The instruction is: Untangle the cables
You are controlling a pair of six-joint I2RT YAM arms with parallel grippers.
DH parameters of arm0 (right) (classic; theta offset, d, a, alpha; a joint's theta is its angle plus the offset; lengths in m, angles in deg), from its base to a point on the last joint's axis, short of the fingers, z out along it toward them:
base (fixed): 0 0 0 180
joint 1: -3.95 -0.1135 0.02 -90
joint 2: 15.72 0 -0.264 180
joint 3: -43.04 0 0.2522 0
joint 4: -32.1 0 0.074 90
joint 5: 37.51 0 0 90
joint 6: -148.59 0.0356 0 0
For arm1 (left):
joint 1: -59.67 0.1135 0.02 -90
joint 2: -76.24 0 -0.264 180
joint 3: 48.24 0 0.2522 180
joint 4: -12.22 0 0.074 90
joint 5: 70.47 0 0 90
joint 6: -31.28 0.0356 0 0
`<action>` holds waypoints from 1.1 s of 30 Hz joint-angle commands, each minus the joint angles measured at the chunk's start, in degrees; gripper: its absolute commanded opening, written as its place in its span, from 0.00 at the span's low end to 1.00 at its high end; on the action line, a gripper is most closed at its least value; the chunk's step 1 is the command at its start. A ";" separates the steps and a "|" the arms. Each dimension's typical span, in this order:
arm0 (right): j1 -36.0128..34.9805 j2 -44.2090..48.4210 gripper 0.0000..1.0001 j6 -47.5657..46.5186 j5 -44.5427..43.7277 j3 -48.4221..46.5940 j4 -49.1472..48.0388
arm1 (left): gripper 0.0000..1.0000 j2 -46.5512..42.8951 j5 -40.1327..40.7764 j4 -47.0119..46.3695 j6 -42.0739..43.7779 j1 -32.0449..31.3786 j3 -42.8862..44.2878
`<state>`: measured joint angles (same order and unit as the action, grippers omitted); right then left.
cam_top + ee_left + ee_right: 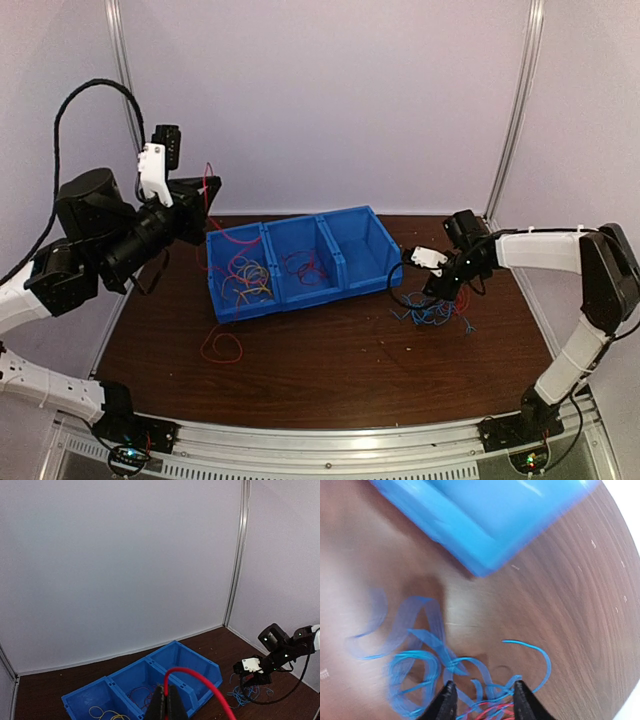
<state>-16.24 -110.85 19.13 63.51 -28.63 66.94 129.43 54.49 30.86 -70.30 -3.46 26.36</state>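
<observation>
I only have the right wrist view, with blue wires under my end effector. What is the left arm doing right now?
Observer: The left end effector is raised near the bin's left end, shut on a red cable.
Operator: What's inside the bin?
Observer: The blue bin has three compartments. The left one holds yellow and red cables, the middle one red cables.
Operator: Any strays outside it?
Observer: One red loop lies loose in front of the bin's left end.

Blue tangle (432,315) on table (330,380), maybe red within; yellow-red bunch (245,278) in bin (385,255); red cable (180,669) aloft.
</observation>
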 commanded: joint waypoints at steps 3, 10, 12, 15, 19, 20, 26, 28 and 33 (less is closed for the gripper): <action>-1.44 8.95 0.52 -5.72 26.80 -6.12 19.84 | 0.00 7.30 -8.57 -0.13 5.67 -0.32 12.11; -1.35 16.47 0.59 0.85 33.14 -2.42 13.91 | 0.00 16.54 -9.06 -0.35 15.20 -0.23 25.89; -1.35 18.78 0.60 5.79 31.28 1.43 6.45 | 0.00 19.19 -8.92 -0.90 17.98 -0.21 30.25; -1.35 21.95 0.61 8.51 27.76 6.55 -1.67 | 0.00 23.40 -7.57 -1.71 21.11 -0.13 36.00; -1.35 22.87 0.61 7.21 22.20 10.64 -5.02 | 0.00 28.74 -7.13 -3.31 24.05 1.33 42.98; -1.35 22.88 0.61 6.72 22.45 11.23 -4.99 | 0.00 30.12 -7.72 -2.55 23.89 2.48 45.47; -1.34 22.58 0.61 5.33 23.52 11.60 -4.33 | 0.00 37.53 -14.33 0.71 19.98 8.89 56.16; -1.34 22.62 0.61 5.05 23.32 11.59 -4.30 | 0.00 40.07 -16.66 1.39 18.93 11.29 59.90; -1.35 23.24 0.61 4.07 21.89 11.86 -4.07 | 0.00 44.91 -20.92 -0.29 17.91 16.49 67.03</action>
<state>-17.55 -89.04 24.09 87.42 -17.11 64.14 172.40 39.11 33.33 -50.39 9.70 89.24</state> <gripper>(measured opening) 0.605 0.014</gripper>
